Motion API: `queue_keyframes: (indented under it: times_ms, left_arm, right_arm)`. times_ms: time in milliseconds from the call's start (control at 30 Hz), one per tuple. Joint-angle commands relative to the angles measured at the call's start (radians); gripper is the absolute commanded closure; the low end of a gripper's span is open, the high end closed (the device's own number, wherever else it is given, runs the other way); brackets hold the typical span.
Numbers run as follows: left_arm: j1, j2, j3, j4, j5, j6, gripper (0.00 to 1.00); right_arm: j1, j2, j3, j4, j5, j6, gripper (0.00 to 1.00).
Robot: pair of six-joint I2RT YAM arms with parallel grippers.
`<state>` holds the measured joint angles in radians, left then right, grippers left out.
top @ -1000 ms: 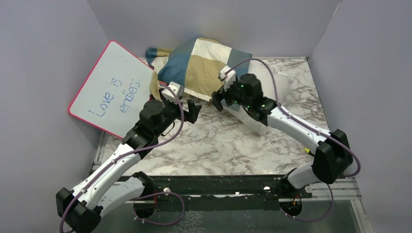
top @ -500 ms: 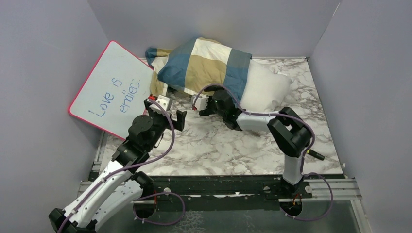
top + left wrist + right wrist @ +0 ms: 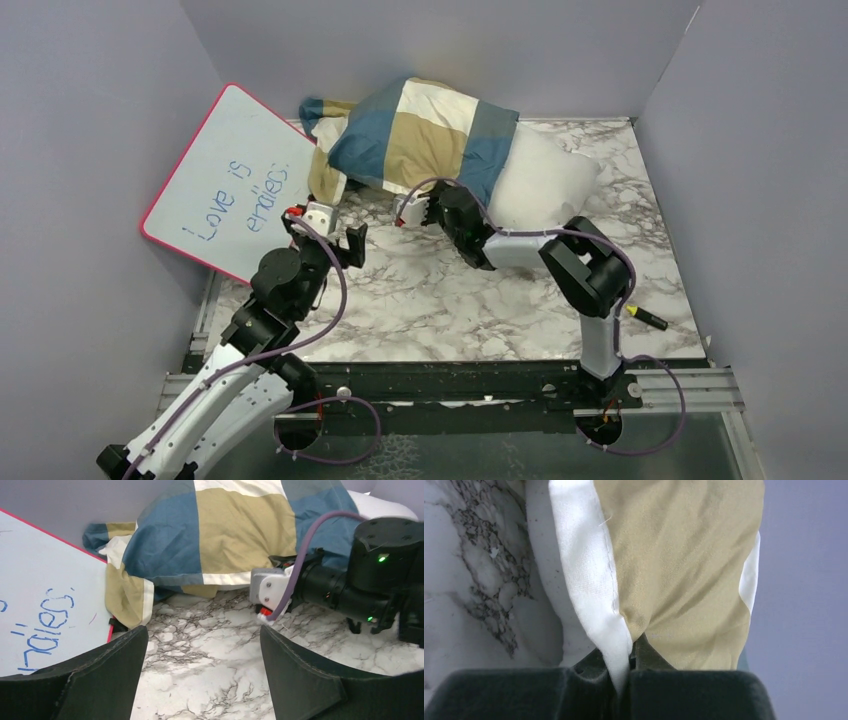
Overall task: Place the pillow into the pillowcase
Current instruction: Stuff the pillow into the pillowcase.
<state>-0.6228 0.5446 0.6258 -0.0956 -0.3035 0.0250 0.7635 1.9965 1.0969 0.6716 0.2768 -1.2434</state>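
The blue, tan and cream checked pillowcase (image 3: 420,135) lies bunched at the back of the table, covering the left part of the white pillow (image 3: 545,180), whose right end sticks out. My right gripper (image 3: 428,203) is at the pillowcase's near edge. The right wrist view shows this gripper (image 3: 631,655) shut on the cream hem and tan cloth of the pillowcase (image 3: 684,555). My left gripper (image 3: 325,235) hangs open over bare marble, left of the right gripper and short of the pillowcase (image 3: 225,530). Its jaws (image 3: 202,630) hold nothing.
A pink-rimmed whiteboard (image 3: 230,180) with blue writing leans against the left wall, touching the pillowcase's left end. A yellow-tipped marker (image 3: 648,318) lies at the right near edge of the marble table (image 3: 450,300). Grey walls close in the back and both sides.
My right arm came down from over the pillow to the pillowcase's near edge and shut on the cloth. The left arm drew back toward the near left, jaws still apart.
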Motion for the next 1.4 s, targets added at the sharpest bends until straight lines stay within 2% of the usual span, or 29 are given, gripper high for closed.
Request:
queue_keyframes:
  times_ms: [0,100,200,367,433,633,767,967,1100,1233,1367]
  left_arm:
    - [0.005,0.041,0.028,-0.022,-0.053,-0.02,0.21]
    - [0.006,0.068,0.044,-0.025,-0.069,-0.021,0.24]
    - [0.006,0.088,0.068,-0.011,-0.061,-0.048,0.27]
    - [0.006,0.186,0.223,-0.11,-0.088,-0.087,0.36]
    - [0.006,0.221,0.282,-0.144,-0.103,-0.094,0.38]
    - [0.006,0.308,0.36,-0.137,0.064,-0.017,0.46]
    - [0.006,0.418,0.394,-0.183,-0.023,0.03,0.49]
    - [0.007,0.513,0.364,-0.073,-0.011,0.13,0.48]
    - [0.008,0.58,0.388,-0.02,-0.107,0.126,0.42]
    - [0.011,0.652,0.403,0.036,-0.182,0.167,0.41]
    - [0.024,0.708,0.368,0.149,-0.327,0.192,0.45]
  right_arm:
    - [0.024,-0.204,-0.01,-0.172,0.037,0.224,1.0]
    - [0.054,-0.385,-0.026,-0.357,-0.005,0.424,1.0]
    - [0.055,-0.524,0.037,-0.557,-0.106,0.625,1.0]
    - [0.055,-0.561,0.292,-0.932,-0.19,0.926,1.0]
    - [0.055,-0.573,0.33,-0.982,-0.214,1.028,0.99]
    - [0.047,-0.571,0.365,-1.052,-0.27,1.144,0.99]
    - [0.036,-0.558,0.298,-1.024,-0.336,1.212,0.99]
    - [0.021,-0.588,0.225,-0.972,-0.316,1.219,0.99]
    - [0.016,-0.595,0.219,-0.958,-0.338,1.218,0.99]
    - [0.014,-0.595,0.213,-0.95,-0.356,1.223,0.99]
    - [0.013,-0.602,0.193,-0.915,-0.391,1.238,0.99]
